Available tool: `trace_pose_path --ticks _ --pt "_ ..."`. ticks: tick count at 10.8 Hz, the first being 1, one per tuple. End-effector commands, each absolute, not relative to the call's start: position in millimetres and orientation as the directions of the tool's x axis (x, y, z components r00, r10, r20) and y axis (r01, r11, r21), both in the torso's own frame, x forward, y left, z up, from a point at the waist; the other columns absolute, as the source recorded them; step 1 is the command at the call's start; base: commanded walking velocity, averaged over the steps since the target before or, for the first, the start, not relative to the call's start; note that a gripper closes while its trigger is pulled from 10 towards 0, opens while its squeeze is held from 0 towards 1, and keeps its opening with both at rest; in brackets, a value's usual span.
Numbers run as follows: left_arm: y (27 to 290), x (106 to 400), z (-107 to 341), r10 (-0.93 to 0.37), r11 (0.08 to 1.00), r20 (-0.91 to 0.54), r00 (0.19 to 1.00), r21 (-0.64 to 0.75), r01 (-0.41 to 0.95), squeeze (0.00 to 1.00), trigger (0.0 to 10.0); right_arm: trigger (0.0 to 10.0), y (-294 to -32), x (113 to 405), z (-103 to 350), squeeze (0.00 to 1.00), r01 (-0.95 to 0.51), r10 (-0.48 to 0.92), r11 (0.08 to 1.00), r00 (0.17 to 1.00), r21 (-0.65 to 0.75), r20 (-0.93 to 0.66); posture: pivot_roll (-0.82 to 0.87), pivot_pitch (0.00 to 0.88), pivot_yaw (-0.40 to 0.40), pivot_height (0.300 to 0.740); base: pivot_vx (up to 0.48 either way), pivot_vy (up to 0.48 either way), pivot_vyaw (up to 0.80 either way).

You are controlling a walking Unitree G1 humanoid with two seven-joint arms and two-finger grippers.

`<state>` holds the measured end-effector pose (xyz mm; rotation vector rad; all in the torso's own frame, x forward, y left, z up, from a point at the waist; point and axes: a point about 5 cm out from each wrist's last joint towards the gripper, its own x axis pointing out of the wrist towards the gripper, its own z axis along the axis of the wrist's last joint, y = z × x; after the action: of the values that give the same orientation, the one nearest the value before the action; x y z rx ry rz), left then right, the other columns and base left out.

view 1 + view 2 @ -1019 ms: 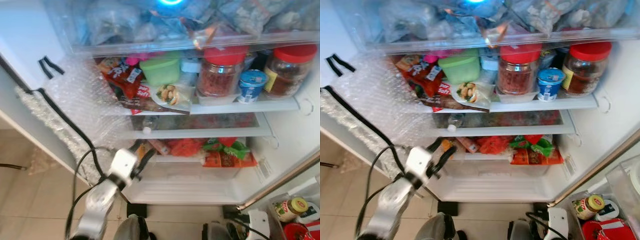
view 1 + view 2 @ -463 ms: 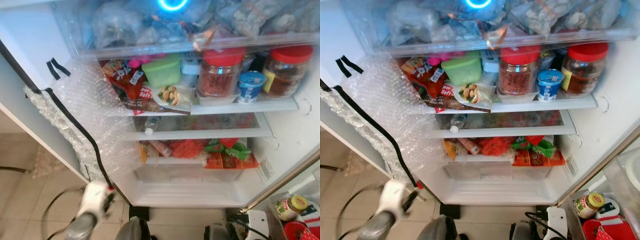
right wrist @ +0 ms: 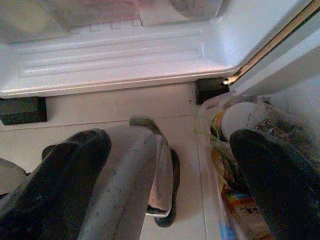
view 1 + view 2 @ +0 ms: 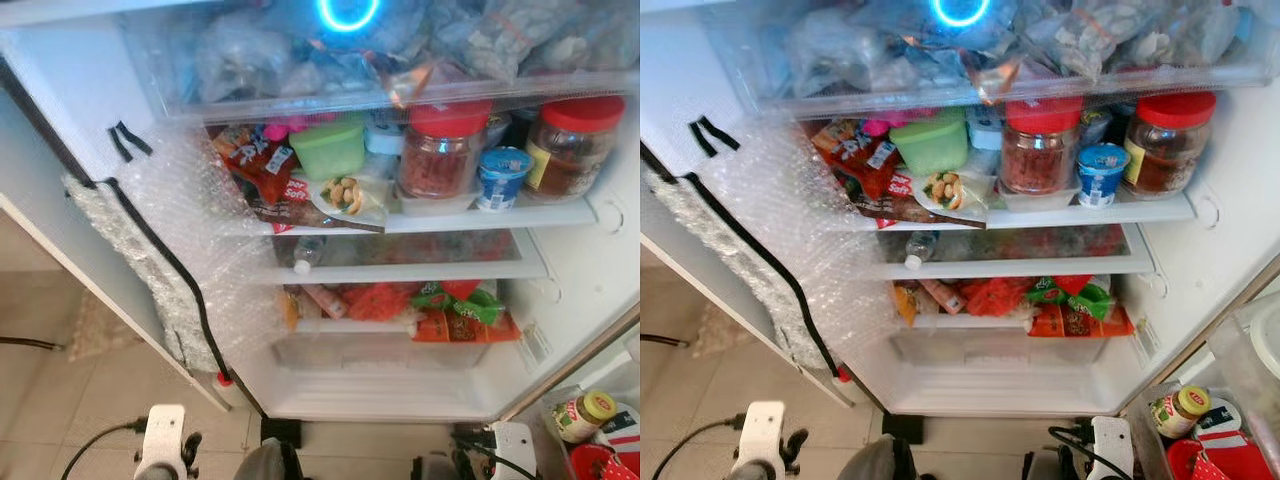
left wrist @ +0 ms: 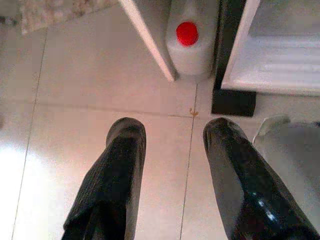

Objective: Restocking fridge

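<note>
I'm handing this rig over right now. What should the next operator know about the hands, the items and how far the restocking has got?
Left hand: open, empty, low over the floor tiles by the fridge door.
Right hand: open, empty, low beside the open door's shelf.
Fridge stands open, shelves crowded.
A jar and other goods sit in the door shelf.
A red-capped jug sits on the floor.
Left: pick an item, shelve it.

Clear plastic top drawer (image 4: 300,95) cut by upper edge, contents blurred; yellow-lidded glass jar (image 4: 583,415) label too small to read.
</note>
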<state>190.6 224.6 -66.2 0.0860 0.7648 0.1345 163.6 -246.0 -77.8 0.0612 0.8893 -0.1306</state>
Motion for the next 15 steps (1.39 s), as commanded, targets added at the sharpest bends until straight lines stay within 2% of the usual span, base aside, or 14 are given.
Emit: trace_pose_path --ticks 1,10,11,15 --pt "234.4 179.1 -71.6 0.193 0.981 -0.716 0.671 0.143 -0.129 0.0 10.0 10.0 -239.8 160.0 -81.4 0.0 0.127 -0.071 0.992 0.606 0.008 -0.792 -0.13 0.038 0.13 0.651 0.0 0.307 0.0" --pt "234.5 162.3 -81.9 0.187 0.982 -0.773 0.606 0.138 -0.126 0.0 10.0 10.0 -238.0 165.8 -79.9 0.0 0.131 -0.076 0.991 0.606 0.005 -0.791 -0.13 0.015 0.126 0.651 0.0 0.353 0.0" --pt "234.1 161.1 -82.8 0.187 0.982 -0.779 0.598 0.138 -0.128 0.0 10.0 10.0 -237.8 166.5 -79.7 0.0 0.126 -0.077 0.992 0.606 0.0 -0.792 -0.13 0.019 0.126 0.66 0.0 0.352 0.0" --pt "227.5 159.5 -85.6 0.178 0.983 -0.793 0.583 0.121 -0.135 0.0 10.0 10.0 -238.1 165.0 -80.5 0.0 0.121 -0.069 0.993 0.595 0.004 -0.801 -0.14 0.007 0.097 0.74 0.0 0.352 0.0"
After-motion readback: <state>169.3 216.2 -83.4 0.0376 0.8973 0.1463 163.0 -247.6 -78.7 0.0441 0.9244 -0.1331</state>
